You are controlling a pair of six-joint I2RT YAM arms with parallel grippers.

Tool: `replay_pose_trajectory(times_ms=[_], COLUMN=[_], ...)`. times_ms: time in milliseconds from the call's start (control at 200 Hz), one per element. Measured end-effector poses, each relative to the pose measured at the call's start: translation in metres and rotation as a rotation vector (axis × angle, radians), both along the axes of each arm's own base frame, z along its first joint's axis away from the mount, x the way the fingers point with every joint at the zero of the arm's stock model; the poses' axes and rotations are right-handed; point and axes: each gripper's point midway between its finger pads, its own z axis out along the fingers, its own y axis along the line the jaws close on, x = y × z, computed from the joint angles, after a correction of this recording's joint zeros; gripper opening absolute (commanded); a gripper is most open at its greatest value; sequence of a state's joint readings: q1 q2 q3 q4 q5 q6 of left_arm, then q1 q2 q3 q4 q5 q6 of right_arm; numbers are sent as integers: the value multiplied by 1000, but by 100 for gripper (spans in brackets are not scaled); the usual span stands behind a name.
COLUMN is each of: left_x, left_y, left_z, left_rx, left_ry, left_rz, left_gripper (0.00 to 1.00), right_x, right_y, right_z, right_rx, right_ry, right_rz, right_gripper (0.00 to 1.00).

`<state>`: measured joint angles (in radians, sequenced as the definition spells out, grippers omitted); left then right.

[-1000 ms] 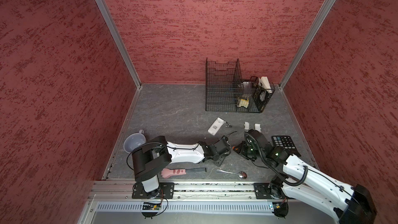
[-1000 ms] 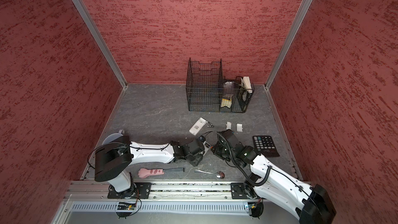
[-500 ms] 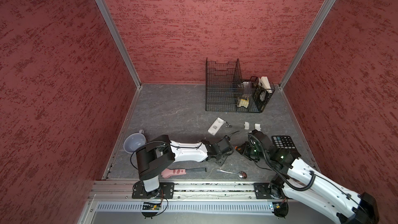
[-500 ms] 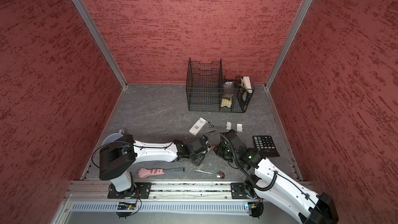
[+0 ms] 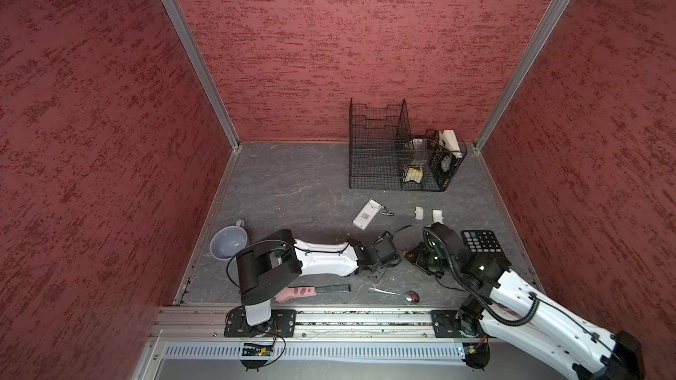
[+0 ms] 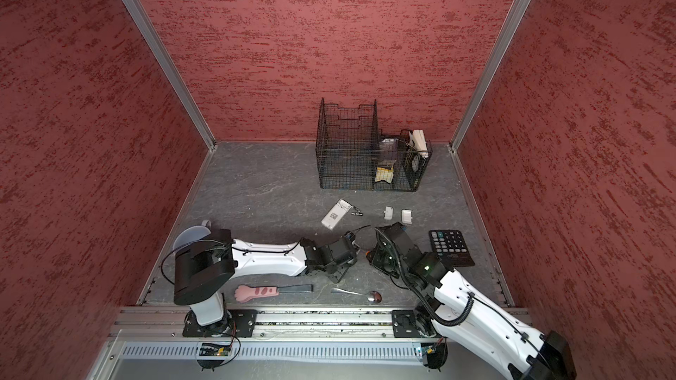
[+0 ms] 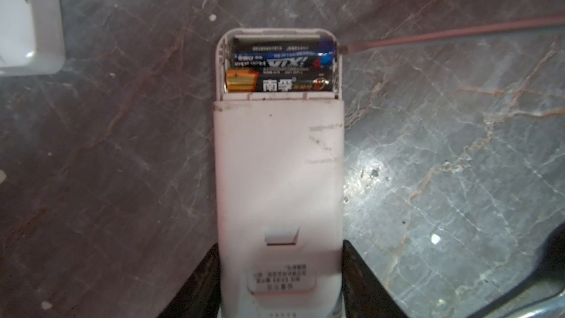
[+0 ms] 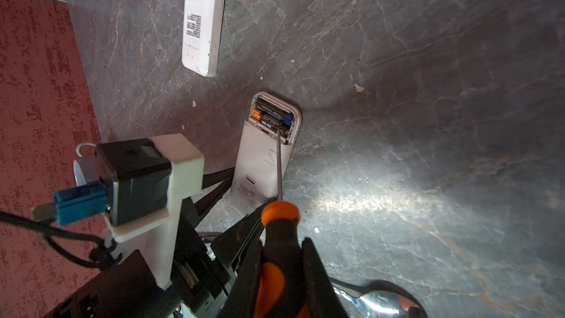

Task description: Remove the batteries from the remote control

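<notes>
Batteries [image 7: 279,65], two dark cylinders side by side, sit in the uncovered compartment at the end of a white remote control [image 7: 278,178] lying on the grey desk [image 7: 443,148]. At the remote's opposite end, the left pincer [image 7: 279,282] is partly open, its two black fingers clamped against the remote's sides. The right pincer [image 8: 282,273] is closed around an orange-handled screwdriver [image 8: 279,218], whose thin shaft tip touches the remote at the batteries' end.

Left arm: I have it stretched low across the table.
Left claw [image 7: 279,282]: clamped on the remote [image 7: 278,160].
Right claw [image 8: 279,270]: closed around my screwdriver [image 8: 276,240] handle.
</notes>
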<state>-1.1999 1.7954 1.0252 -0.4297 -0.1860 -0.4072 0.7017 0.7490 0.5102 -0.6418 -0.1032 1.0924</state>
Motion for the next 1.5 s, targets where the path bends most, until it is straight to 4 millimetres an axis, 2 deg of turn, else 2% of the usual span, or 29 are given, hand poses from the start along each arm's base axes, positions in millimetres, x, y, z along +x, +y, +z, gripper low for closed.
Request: replay_pose_trajectory(times_ms=[381,1503], left_x=[0,-1], left_y=[0,-1], left_z=[0,-1], left_rx=[1,3], left_ry=[-1,-5], left_rz=[4,7], left_gripper=[46,43], right_x=[-3,1], right_y=[-4,-4], right_z=[-12,-16], right_rx=[-18,-29], right_ry=[23,31], right_rz=[-6,-14], right_gripper=[0,0])
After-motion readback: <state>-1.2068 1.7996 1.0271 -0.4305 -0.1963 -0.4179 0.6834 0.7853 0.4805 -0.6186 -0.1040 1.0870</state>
